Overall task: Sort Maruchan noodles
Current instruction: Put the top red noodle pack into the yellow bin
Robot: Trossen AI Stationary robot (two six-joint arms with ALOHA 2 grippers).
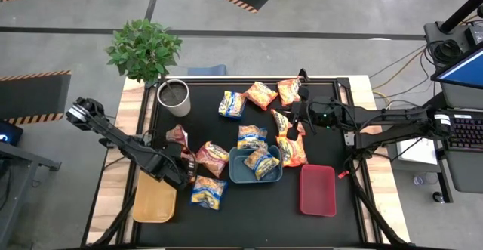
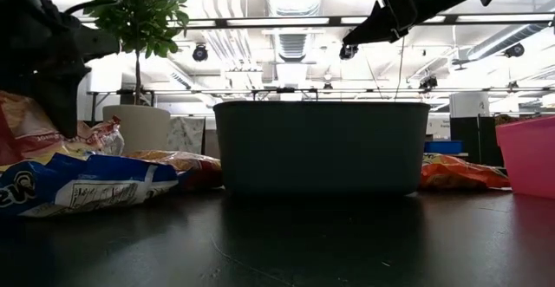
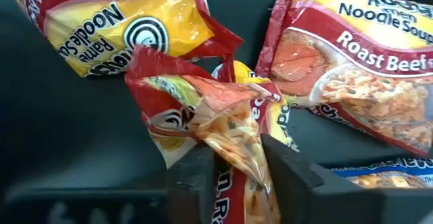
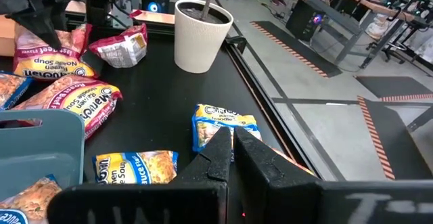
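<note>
A: On the black bench (image 1: 249,212) what stands around the packets?

B: Three trays along the front: a yellow tray (image 1: 153,202), a blue tray (image 1: 241,173) and a red tray (image 1: 318,190); a white cup (image 1: 173,97) and a plant (image 1: 143,50) at the back left; in the low view the blue tray fills the middle and hides what lies behind it.

A: How many noodle packets?

B: From above I count about twelve: four orange, four blue-and-yellow, about four maroon; one blue-and-yellow packet (image 1: 261,163) lies in the blue tray.

A: And the claws?

B: The left claw (image 3: 233,166) is closed on a crumpled maroon packet (image 3: 216,116) just beside the yellow tray, clear only in its wrist view; the right claw (image 4: 232,143) hangs closed and empty over the orange packets.
</note>
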